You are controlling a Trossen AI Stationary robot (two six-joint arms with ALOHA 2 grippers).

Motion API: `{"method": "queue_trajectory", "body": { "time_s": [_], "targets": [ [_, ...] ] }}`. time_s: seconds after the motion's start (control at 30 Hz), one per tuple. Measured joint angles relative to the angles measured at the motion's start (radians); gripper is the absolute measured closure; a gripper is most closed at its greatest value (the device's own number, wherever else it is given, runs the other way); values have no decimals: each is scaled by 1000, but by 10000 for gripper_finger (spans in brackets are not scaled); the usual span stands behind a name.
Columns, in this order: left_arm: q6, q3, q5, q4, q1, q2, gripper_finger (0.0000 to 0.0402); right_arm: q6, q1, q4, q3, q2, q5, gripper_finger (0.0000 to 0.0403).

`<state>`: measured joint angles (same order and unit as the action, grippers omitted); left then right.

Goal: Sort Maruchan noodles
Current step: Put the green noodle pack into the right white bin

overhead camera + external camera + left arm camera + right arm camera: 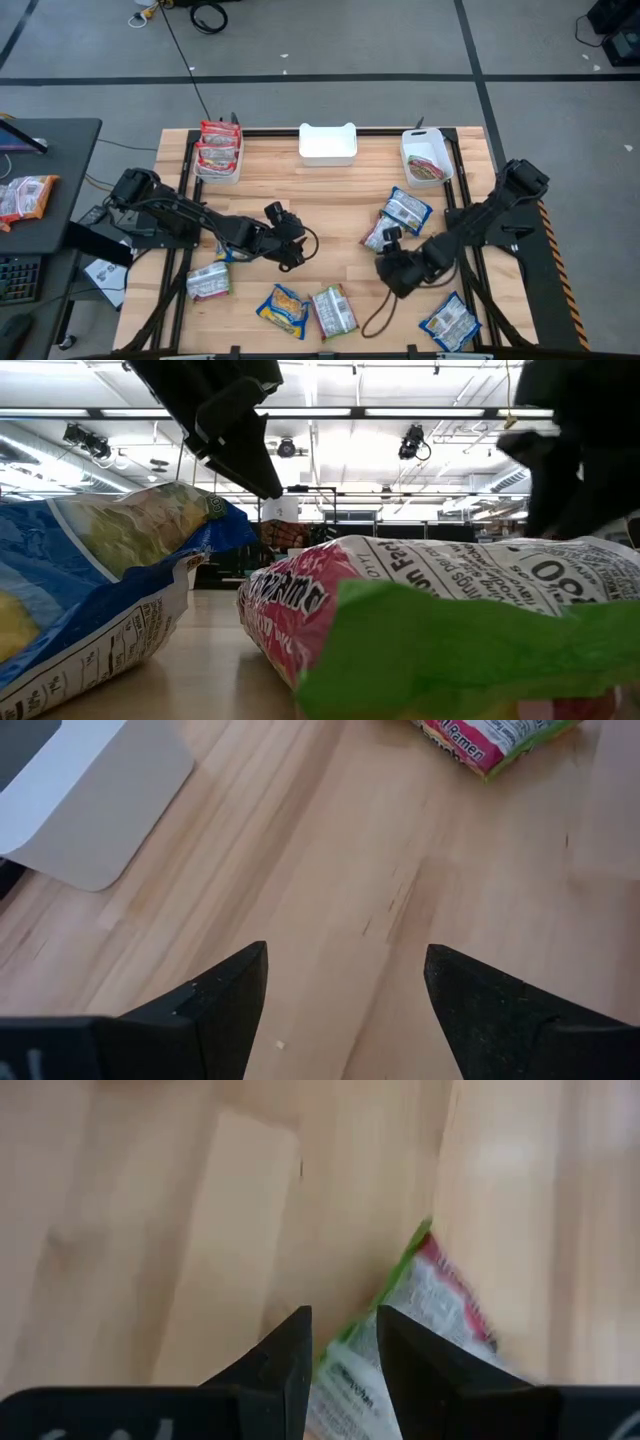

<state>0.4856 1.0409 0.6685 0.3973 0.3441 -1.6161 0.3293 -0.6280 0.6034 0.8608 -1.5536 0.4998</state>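
High view: wooden table (330,185) w/ three white bins along the far edge. Left bin (218,152) holds red-orange packets (219,146); centre bin (328,143) shows only white; right bin (427,158) holds one silvery-green-red packet (426,168). Loose packets on the table: silvery-green-red one near left (209,281), blue-yellow one (283,309) and silvery-green-red one (333,310) at the near edge, centre; two overlapping packets right of centre (399,219); one blue-trimmed packet near right (450,322). One more packet lies on the dark desk (45,190) left of the table. Left gripper (293,250) sits left of centre, over bare wood. Right gripper (390,262) sits right of centre, just near-side of the overlapping pair.

Low view: blue-yellow packet (90,580) fills the left, silvery-green-red packet (440,620) the right; both close to the lens. Dark arm parts hang in from above; fingers not legible here.

Left wrist view: left gripper (345,970) fingers (225,990) stand wide apart, nothing between them, bare wood below. Corner of a white bin (90,790) and edge of a silvery-green-red packet (490,740) lie beyond.

Right wrist view: right gripper (343,1342) fingers (290,1355) stand narrow, part open above the green edge of a silvery-green-red packet (430,1315), which trails out over the wood.
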Motion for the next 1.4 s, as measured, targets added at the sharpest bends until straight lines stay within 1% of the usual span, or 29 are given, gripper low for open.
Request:
{"method": "queue_trajectory", "body": {
  "time_s": [0.03,0.1,0.23,0.3,0.33,0.37,0.4,0.47,0.5,0.57,0.77,0.93,1.0,1.1,1.27,1.33,1.4],
  "targets": [
    [0,0,0,0,0,0,127,17,9,6,-10,0,-34,283],
    [1,0,0,0,4,0,127,68,19,50,-19,0,-137,283],
    [1,0,0,0,10,0,127,154,10,254,-20,0,-401,283],
    [0,0,0,0,10,0,127,196,-2,399,-20,1,-471,283],
    [0,0,1,0,9,0,127,215,-8,473,-20,1,-479,283],
    [-1,0,4,0,7,0,127,235,-13,537,-20,1,-471,283],
    [-1,0,10,0,6,0,127,259,-17,581,-20,1,-440,283],
    [-2,0,20,0,3,0,127,304,-21,597,-16,2,-346,283],
    [-6,0,21,0,0,0,127,313,-21,578,-11,2,-301,283],
    [-8,0,22,0,0,0,127,293,-20,488,0,2,-225,283],
    [-8,0,22,1,1,0,127,107,-6,185,9,2,-105,283],
    [-7,0,22,0,1,0,127,32,18,41,9,2,52,283],
    [-6,0,22,0,1,0,127,12,33,-8,2,2,91,283],
    [0,0,22,0,1,0,127,0,61,-45,-33,2,62,283],
    [0,0,16,0,6,0,127,79,84,-47,-108,6,-79,282],
    [0,0,15,1,7,0,127,120,74,-4,-111,11,-155,282],
    [0,0,15,4,9,0,127,143,45,102,-87,13,-225,282]
  ]
}}
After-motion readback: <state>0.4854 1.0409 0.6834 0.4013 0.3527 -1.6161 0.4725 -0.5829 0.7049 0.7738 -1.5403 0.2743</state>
